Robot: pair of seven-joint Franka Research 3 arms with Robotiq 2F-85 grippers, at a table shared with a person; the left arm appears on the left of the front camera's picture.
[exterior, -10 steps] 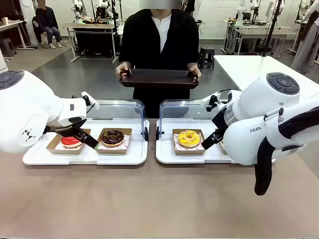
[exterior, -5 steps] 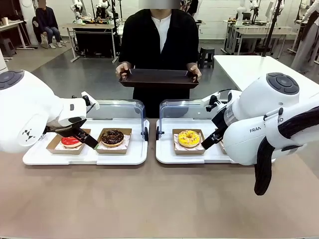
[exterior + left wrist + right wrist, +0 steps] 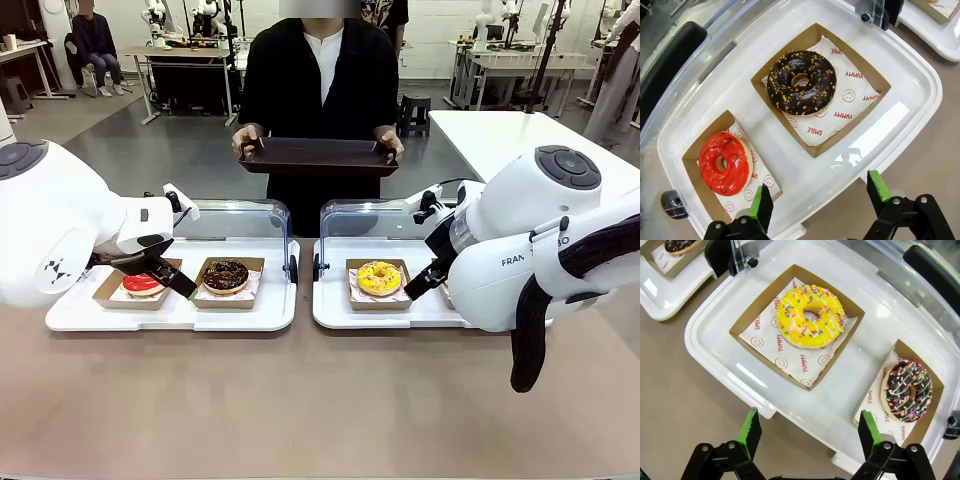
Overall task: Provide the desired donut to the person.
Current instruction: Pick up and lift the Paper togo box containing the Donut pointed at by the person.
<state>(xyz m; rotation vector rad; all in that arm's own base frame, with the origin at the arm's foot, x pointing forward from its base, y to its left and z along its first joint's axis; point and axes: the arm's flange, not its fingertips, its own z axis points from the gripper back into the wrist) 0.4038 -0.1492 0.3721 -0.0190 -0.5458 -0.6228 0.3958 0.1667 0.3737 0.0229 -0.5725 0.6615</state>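
The person [image 3: 322,70] stands across the table holding a dark brown serving tray [image 3: 318,157] with both hands. On the left white tray [image 3: 240,315] lie a red-glazed donut [image 3: 723,163] and a chocolate donut with nut crumbs [image 3: 801,82], each in a cardboard box. The right white tray [image 3: 715,315] holds a yellow sprinkled donut [image 3: 812,316] and a chocolate sprinkled donut [image 3: 909,389]. My left gripper [image 3: 820,196] hovers open above the left tray's near edge. Above the right tray's near edge my right gripper [image 3: 807,430] hangs open, holding nothing.
Each white tray has a clear hinged lid [image 3: 236,218] standing open at its far side. The brown tabletop [image 3: 300,400] lies bare in front of the trays. A white table [image 3: 500,135] stands at the back right, and other people and tables are farther off.
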